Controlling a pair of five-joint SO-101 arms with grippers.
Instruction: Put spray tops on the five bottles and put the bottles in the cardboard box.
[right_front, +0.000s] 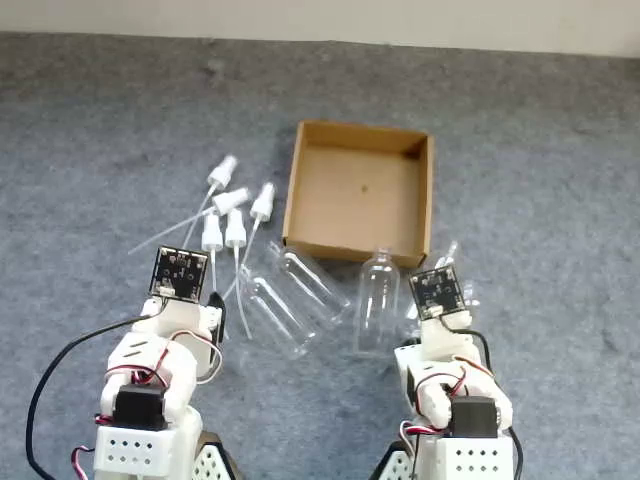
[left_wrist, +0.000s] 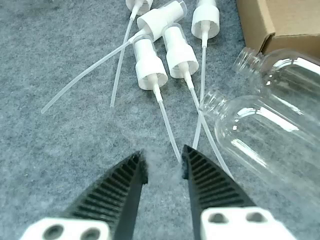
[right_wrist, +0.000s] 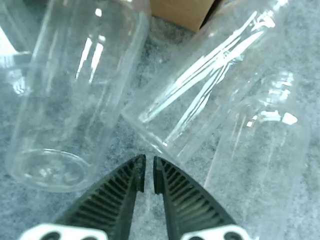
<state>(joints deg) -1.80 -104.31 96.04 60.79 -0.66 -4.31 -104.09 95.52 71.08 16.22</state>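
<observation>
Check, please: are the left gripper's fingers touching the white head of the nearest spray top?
Apart. The left wrist view shows bare carpet between the fingers of the left gripper and that spray top head; its tube ends near them.

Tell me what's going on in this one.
Two arms sit at a grey table, neither holding anything. The left gripper, jaws open, hovers by the dip tubes of the loose spray tops. The right gripper, jaws almost shut, hangs over the clear bottles lying just outside the cardboard box. The bottles that show have no tops on, and none is in the box yet.
</observation>
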